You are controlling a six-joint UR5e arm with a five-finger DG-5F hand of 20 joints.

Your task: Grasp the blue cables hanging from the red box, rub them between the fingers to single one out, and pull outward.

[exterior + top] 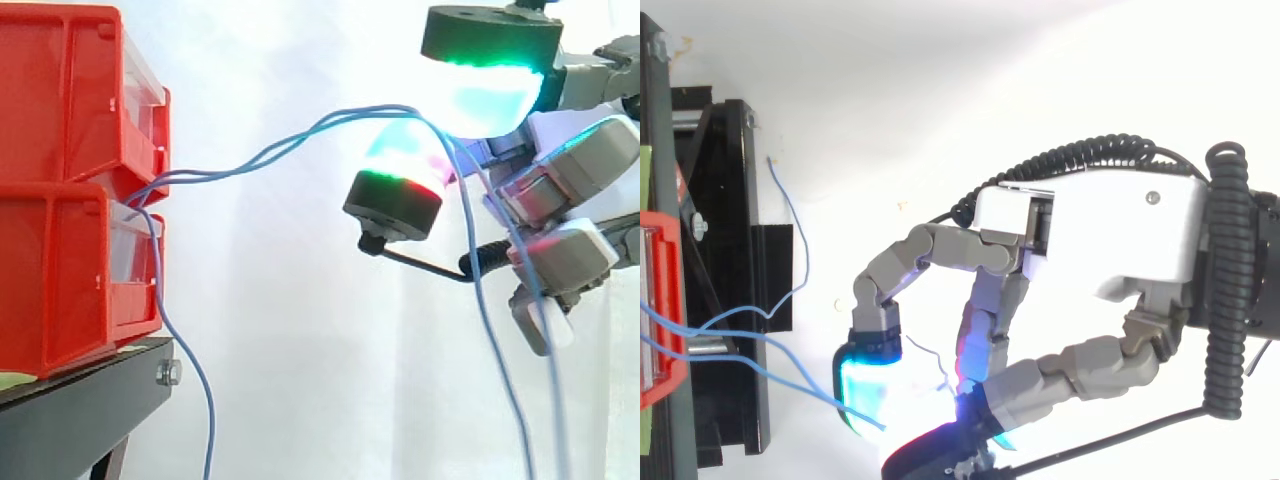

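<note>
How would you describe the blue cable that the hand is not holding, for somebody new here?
Start at the stacked red bins on the black stand. From between them, the held cables rise rightward into the hand's fingers. The loose cable alone drops down past the stand, touching no finger.

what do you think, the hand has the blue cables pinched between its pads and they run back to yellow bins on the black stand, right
Not quite: the bins are red, not yellow, as the side view shows. The rest holds: the hand has the blue cables pinched between its pads, and they run back to the bins on the black stand.
</note>
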